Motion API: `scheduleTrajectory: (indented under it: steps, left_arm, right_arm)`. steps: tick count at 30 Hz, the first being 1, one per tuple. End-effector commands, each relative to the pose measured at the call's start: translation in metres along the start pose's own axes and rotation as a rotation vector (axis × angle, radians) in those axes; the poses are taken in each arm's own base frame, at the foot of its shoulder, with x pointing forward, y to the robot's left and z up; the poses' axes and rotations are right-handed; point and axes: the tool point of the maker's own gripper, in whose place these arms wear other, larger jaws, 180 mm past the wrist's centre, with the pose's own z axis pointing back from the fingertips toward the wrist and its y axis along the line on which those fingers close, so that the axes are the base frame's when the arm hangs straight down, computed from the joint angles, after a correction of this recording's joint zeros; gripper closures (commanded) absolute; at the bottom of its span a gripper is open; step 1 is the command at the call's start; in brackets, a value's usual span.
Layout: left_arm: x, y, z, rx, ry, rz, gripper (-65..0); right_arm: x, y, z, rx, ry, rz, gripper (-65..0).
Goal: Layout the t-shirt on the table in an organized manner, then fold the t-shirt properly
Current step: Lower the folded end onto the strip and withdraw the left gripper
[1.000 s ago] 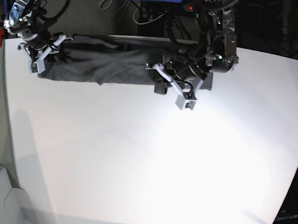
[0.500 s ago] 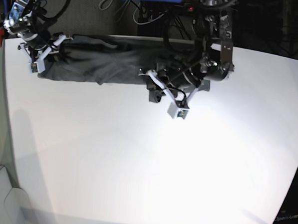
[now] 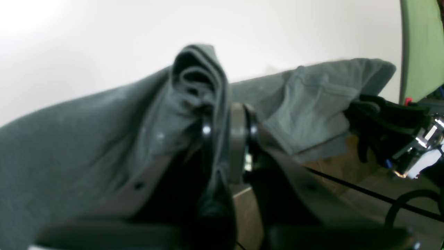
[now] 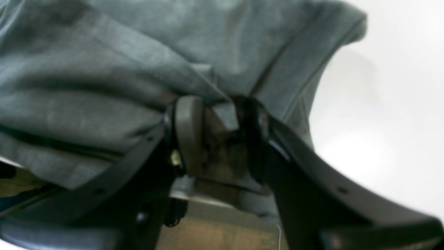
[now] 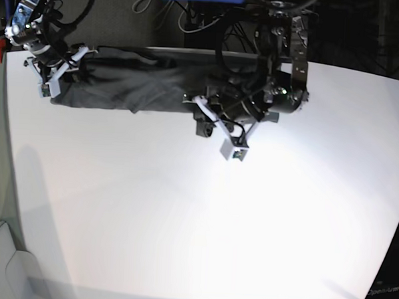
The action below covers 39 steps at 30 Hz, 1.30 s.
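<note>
Dark charcoal-grey soft cloth t-shirt [image 5: 132,86]: bunched in a long band along the far edge of the smooth white table [image 5: 196,216], left gripper [image 3: 223,130] pinching its fabric and right gripper [image 4: 216,133] partly open at it; neither laid out nor folded.

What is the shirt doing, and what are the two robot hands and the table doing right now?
t-shirt: bunched in a long strip at the table's far edge, not laid flat.
left gripper: shut on a fold of the t-shirt.
right gripper: jaws partly apart, with t-shirt cloth between them.
table: white top, bare on the near side.
</note>
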Motion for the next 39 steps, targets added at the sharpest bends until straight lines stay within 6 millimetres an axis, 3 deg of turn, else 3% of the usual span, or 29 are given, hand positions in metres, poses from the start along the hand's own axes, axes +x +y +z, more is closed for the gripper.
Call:
scheduleTrajectory:
  steps: [1,10,23,27,30,32,34,36,39]
  left_arm:
    - [0.009,-0.015,0.000,-0.043,-0.024,-0.021,-0.5]
    - [0.006,-0.029,-0.007,-0.068,0.006,-0.091,-14.7]
    - [-0.004,-0.026,-0.013,-0.064,0.090,-0.094,-20.4]
    - [0.006,-0.033,-0.004,-0.092,0.036,-0.098,-19.8]
    - [0.031,-0.035,0.019,-0.134,-0.083,-0.082,-19.8]
    - [0.038,-0.020,0.027,-0.124,-0.114,-0.044,-19.7]
    - [0.039,0.024,0.034,-0.033,-0.119,0.017,-19.0]
    - [0.030,0.068,0.046,0.038,-0.118,0.098,-14.2]
    - [0.015,0.114,0.071,0.097,-0.127,0.194,-11.8]
  right_arm:
    - [-0.028,-0.001,0.000,-0.012,0.125,0.018,-22.5]
    - [-0.026,-0.001,0.000,-0.013,0.122,0.018,-22.6]
    - [-0.025,-0.001,-0.001,-0.013,0.119,0.019,-22.7]
    - [-0.023,-0.001,-0.001,-0.013,0.116,0.019,-22.7]
    - [-0.019,-0.002,-0.002,-0.014,0.107,0.020,-22.7]
    - [-0.019,-0.002,-0.002,-0.014,0.108,0.021,-22.8]
    - [-0.018,-0.003,-0.002,-0.016,0.107,0.021,-22.8]
    - [-0.017,-0.005,-0.001,-0.022,0.102,0.022,-22.9]
    - [-0.015,-0.007,0.000,-0.027,0.097,0.021,-22.9]
